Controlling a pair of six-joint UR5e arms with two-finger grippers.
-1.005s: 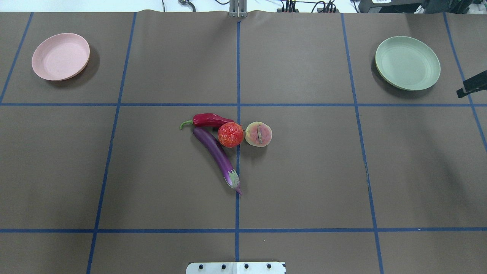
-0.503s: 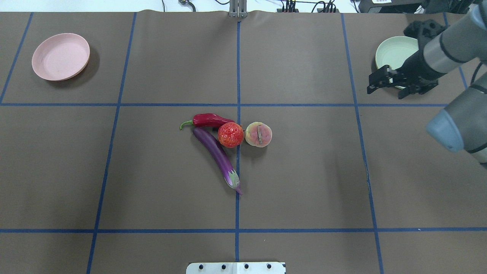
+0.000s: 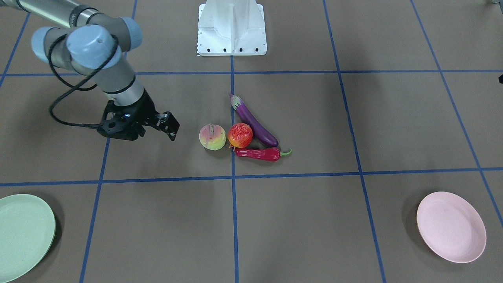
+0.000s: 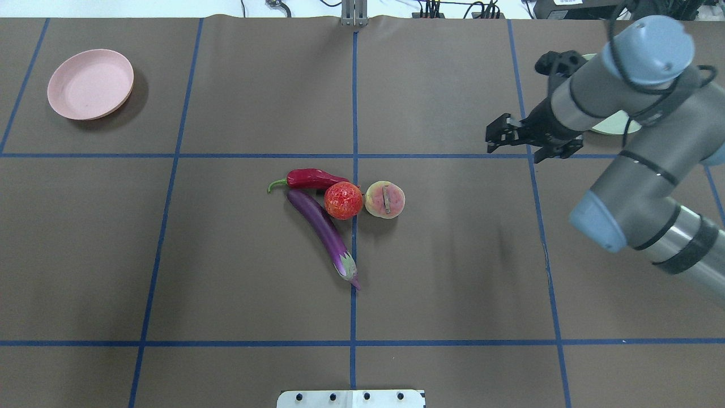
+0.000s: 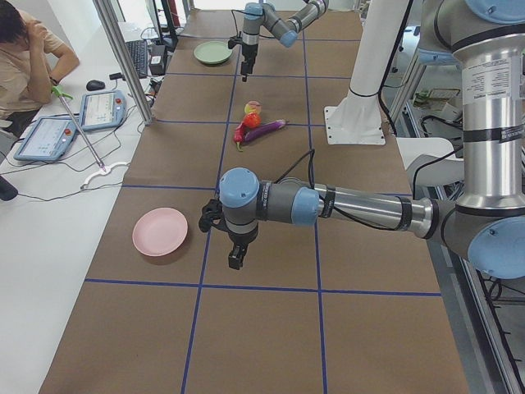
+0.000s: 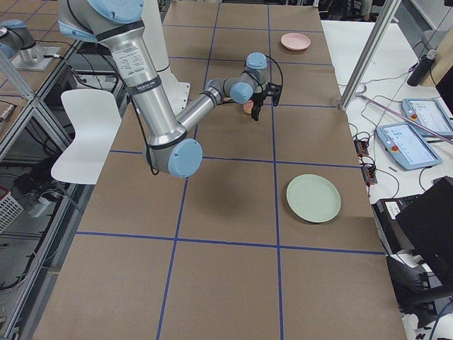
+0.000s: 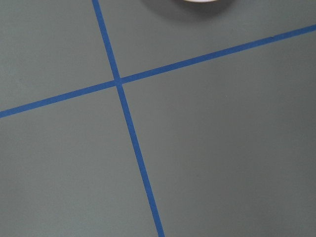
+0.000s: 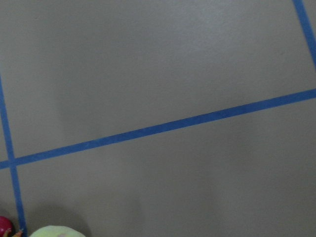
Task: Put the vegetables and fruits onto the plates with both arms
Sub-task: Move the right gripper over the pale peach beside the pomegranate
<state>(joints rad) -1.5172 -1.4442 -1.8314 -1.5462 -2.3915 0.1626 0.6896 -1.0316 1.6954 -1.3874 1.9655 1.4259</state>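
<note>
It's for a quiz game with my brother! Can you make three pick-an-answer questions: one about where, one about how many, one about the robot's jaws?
1. Where is the peach? A) in a bowl B) on the table beside the round red fruit C) in the jaws
2. How many foods are there? A) two B) three C) four
3. The right arm has its jaws: A) open, empty B) holding the peach C) holding the red fruit
Answers: B, it lies by that fruit; C, peach, red fruit, eggplant, pepper; A, a gap shows, nothing inside.
</note>
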